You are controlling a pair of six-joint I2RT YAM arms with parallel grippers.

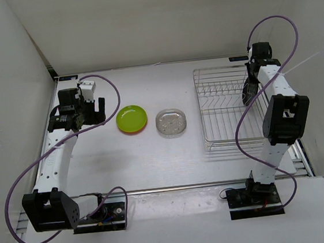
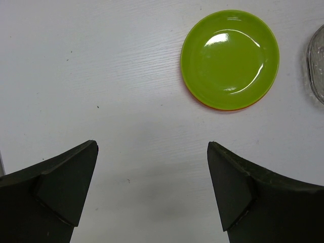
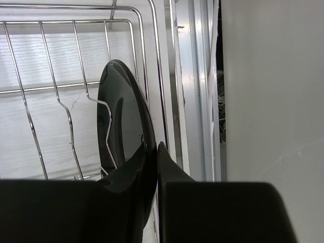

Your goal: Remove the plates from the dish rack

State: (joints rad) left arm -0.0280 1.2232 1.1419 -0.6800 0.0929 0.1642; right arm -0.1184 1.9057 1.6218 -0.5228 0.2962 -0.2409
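Last one in the rack (image 1: 202, 111): black plate (image 3: 121, 126), standing on edge among the wires at the rack's right side, close by the right edge of the worktop (image 1: 147, 88), toward its far right corner. Pinched at the rim by the right gripper (image 3: 154, 152), one finger on each face, closed on it. Not yet lifted clear, by the look of it. Bent divider wire close against the left face, rack's side rail just beside the right.

Out of the rack and lying flat near the middle of the worktop: lime plate (image 1: 131, 118) stacked on orange plate (image 2: 223, 108), showing only a sliver of orange toward the near edge. Just right of that stack, apart from it: clear plate (image 1: 172, 122).

Hovering over bare worktop toward the far left corner: left gripper (image 2: 152, 187), fingers spread wide, holding nothing.

Risks from here, as a judgement:
- Catching the rim on a divider wire or the side rail if drawn out at a slant, and so dragging or tipping the light rack.
- Slipping of glossy plastic out of a thin edge pinch, dropping back into the wires.
- Swinging right and striking the wall (image 3: 273, 76) beside that edge.

Safer to lift straight up first, then carry left.
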